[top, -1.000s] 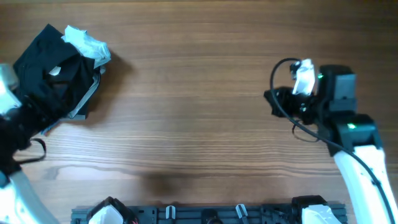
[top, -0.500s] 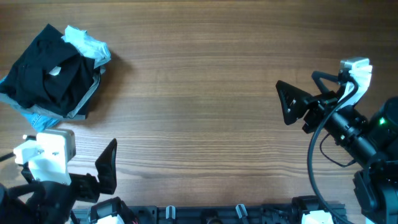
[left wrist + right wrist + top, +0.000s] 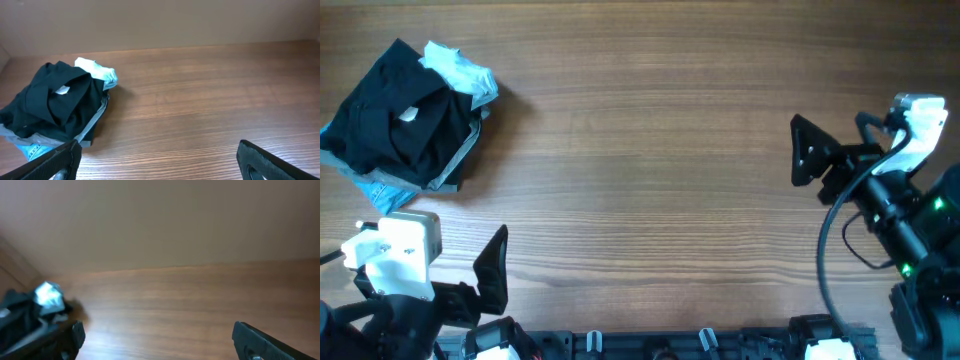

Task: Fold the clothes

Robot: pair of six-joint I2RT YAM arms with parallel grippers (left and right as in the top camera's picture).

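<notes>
Black clothes pile (image 3: 55, 105): sharp L-wrist view, blurred R-wrist.

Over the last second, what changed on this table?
The left claw drew back off the clothes pile to the near edge of the table, open and empty. The right claw slid away toward the right side, also open. The pile stayed at the far left corner.

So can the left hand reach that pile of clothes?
Probably yes. The left hand is open and holding nothing, and nothing stands between it and the pile of clothes on the table.
</notes>
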